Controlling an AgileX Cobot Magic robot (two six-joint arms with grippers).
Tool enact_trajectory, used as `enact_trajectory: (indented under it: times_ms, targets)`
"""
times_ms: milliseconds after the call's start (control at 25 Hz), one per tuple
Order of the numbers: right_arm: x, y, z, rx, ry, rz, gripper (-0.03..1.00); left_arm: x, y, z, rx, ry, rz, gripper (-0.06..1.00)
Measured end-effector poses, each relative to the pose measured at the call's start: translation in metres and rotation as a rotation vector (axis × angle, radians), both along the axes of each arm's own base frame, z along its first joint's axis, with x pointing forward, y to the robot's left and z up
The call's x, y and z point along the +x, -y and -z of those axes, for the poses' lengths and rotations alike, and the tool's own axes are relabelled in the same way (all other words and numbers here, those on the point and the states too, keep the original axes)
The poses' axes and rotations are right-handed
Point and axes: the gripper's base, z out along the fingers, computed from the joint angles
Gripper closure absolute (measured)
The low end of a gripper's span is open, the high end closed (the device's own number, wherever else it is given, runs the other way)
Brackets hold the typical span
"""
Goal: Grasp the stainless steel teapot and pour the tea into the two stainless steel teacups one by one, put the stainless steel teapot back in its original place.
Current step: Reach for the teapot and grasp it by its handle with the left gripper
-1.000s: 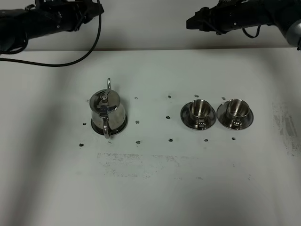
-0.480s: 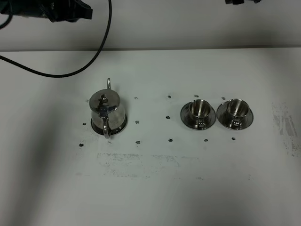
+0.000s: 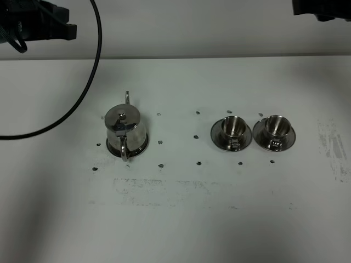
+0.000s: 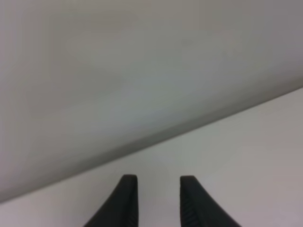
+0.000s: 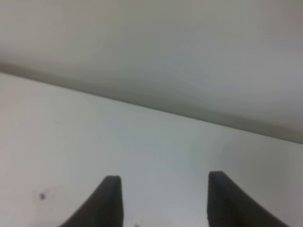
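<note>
Fingers of the left gripper (image 4: 157, 179) stand slightly apart, holding nothing — the right gripper (image 5: 164, 177) is wider open, empty too. On the table (image 3: 175, 230) the stainless steel teapot (image 3: 125, 131) stands upright, untouched — well apart from it, first teacup (image 3: 232, 127) and second teacup (image 3: 275, 126) on saucers.

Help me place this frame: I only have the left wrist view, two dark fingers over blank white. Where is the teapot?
Observer: The teapot stands upright on the left half of the table, with no gripper near it.
Operator: And the cups?
Observer: The left teacup and right teacup stand side by side, to the right of the teapot.
Operator: What about the other arm?
Observer: The right gripper is open, with nothing between its fingers.
</note>
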Motion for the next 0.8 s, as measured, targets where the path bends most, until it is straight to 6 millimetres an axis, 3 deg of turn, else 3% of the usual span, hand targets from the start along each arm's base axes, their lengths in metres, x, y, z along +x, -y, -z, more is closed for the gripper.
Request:
enact_trajectory:
  times_ms: [160,360,600,800]
  targets:
    - [-0.073,0.010,-0.030,0.019,0.089,0.005,0.57,-0.024,0.005,0.005,0.015,0.010,-0.011,0.67]
    - [-0.167,0.022,-0.042,0.034,0.108,-0.002,0.57,-0.045,0.029,0.010,0.083,0.050,0.024,0.67]
    - [-0.273,0.032,-0.029,0.092,0.140,-0.035,0.57,-0.052,0.053,0.013,0.076,0.045,0.092,0.67]
    - [-0.328,0.036,0.000,0.133,0.168,-0.067,0.57,-0.063,0.071,0.013,0.053,-0.003,0.213,0.67]
